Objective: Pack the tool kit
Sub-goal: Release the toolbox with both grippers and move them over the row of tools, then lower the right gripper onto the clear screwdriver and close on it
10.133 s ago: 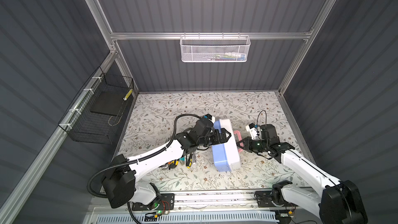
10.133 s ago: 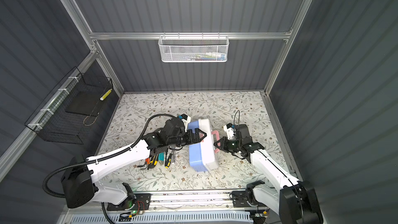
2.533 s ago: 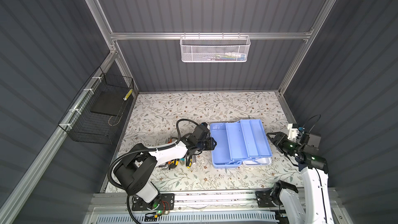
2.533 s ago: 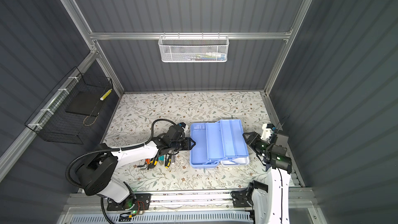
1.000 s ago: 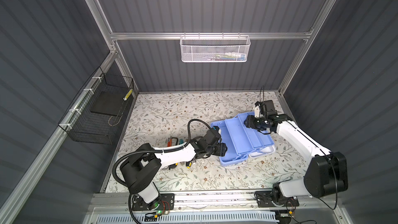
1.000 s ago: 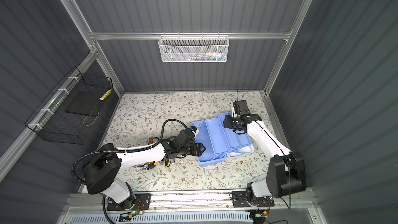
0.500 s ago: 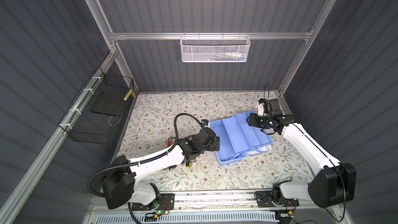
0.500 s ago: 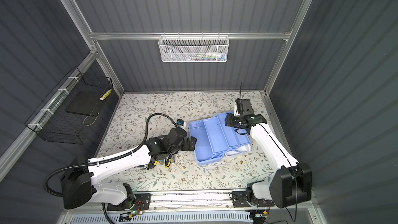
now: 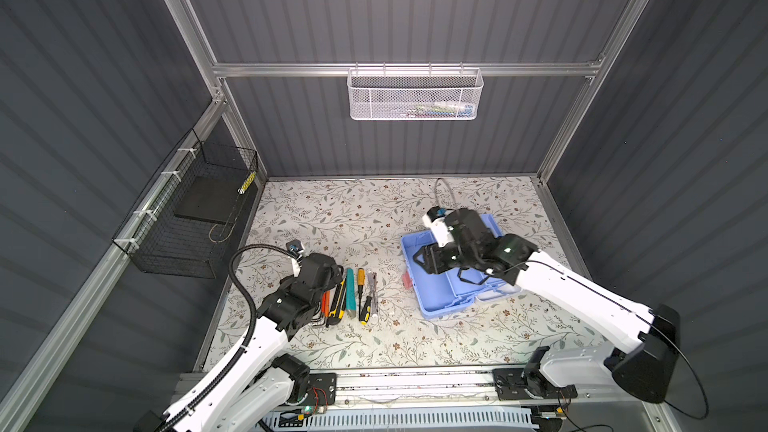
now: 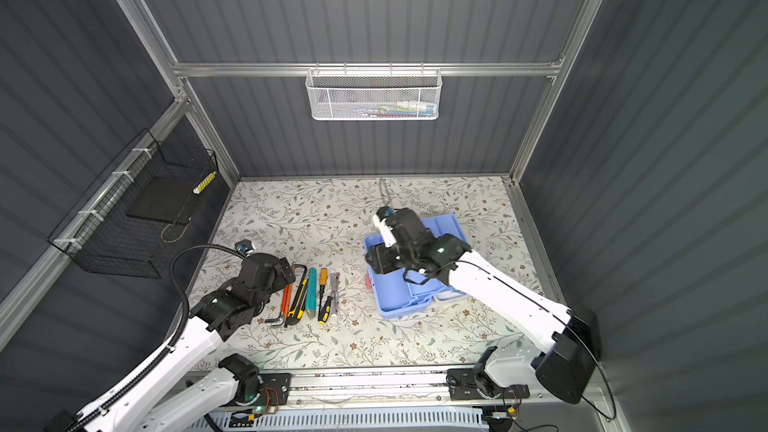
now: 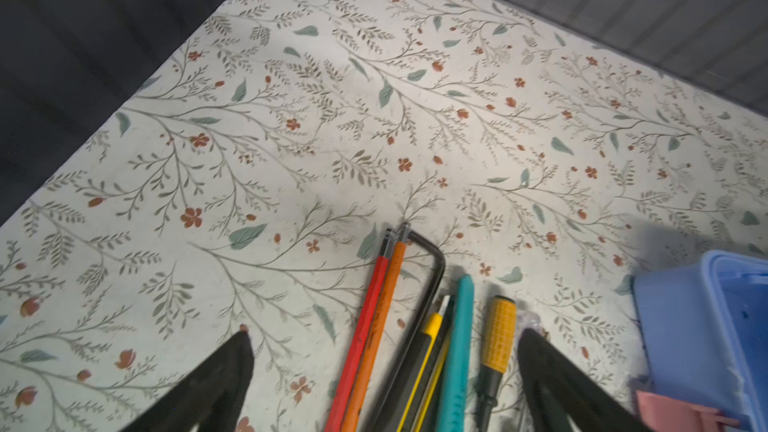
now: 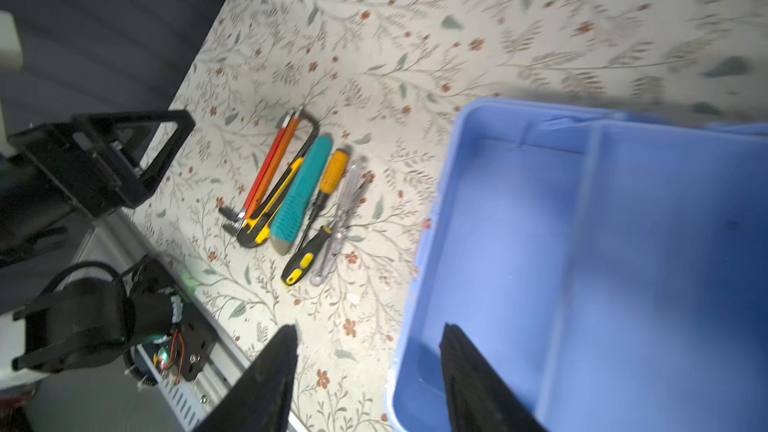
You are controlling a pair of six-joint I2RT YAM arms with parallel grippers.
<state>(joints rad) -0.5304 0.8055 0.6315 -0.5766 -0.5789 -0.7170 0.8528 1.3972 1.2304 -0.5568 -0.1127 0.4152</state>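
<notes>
While both arms hang low over the floral table (image 9: 332,218), the tool kit (image 9: 440,303) sits open right of centre, blue body up, with the right arm over it. The hand tools (image 9: 353,295) lie in a row on the table just left of it, apart from the box. The left gripper (image 11: 384,336) is spread wide over the row's far end, holding nothing. The right gripper (image 12: 370,328) is partly open and straddles the box wall nearest the tools, one finger over the inside, one over the table; no clamp on it.

L end effector (image 11: 385,334) wide open; R end effector (image 12: 370,328) half open
</notes>
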